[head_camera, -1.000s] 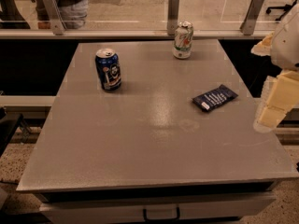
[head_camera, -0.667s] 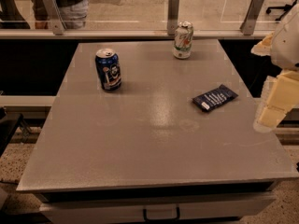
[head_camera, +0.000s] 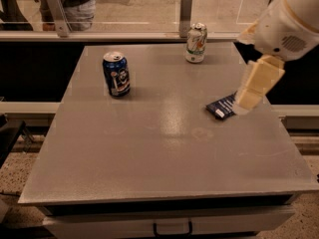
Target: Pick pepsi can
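The pepsi can (head_camera: 116, 73) stands upright on the back left part of the table (head_camera: 164, 158). It is dark blue with a silver top. Nothing is touching it, and there is bare table all around it.

1 more can, white and green (head_camera: 196, 43), stands at the back edge of the table, to the right of the pepsi can and well apart from it. A flat dark blue snack wrapper (head_camera: 221, 107) lies near the right side.

The claw (head_camera: 251, 91) hangs over the right side of the table, high above the wrapper, and hides part of it. It is far from the pepsi can, with lots of table in between. The claw is open. It does not seem to hold anything.

So I think the job has hardly begun. The can is not picked up yet. The claw needs to go across to the left, get around the can, grip it, and lift it.
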Motion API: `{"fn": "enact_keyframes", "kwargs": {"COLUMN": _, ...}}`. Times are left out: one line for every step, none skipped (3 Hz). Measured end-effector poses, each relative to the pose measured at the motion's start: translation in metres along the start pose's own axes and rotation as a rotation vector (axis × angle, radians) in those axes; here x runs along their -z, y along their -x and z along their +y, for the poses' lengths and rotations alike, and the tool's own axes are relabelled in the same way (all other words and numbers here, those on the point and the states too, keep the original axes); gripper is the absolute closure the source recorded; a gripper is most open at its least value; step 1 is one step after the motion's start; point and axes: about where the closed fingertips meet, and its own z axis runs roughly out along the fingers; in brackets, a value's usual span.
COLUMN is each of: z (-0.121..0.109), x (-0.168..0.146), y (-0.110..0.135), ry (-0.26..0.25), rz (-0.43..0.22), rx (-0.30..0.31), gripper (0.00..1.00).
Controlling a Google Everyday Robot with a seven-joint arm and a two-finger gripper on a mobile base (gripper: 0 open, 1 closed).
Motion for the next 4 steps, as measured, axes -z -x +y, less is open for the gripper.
{"fn": "enact_keyframes", "kwargs": {"z": -0.023, "x": -0.023, "y": 0.033, "ry": 0.004, "rz": -0.085, "rx": 0.020, "gripper": 0.00}}
{"fn": "enact_keyframes", "kwargs": {"z": -0.040, "x": -0.050, "y": 0.065, "ry": 0.009, "rz": -0.151, "rx": 0.024, "gripper": 0.00}}
{"fn": "enact_keyframes", "kwargs": {"z": -0.049, "x": -0.073, "y": 0.097, "ry": 0.017, "rz": -0.209, "rx": 0.019, "gripper": 0.00}}
{"fn": "enact_keyframes", "kwargs": {"z": -0.051, "x": -0.093, "y": 0.132, "ry": 0.037, "rz": -0.264, "rx": 0.016, "gripper": 0.00}}
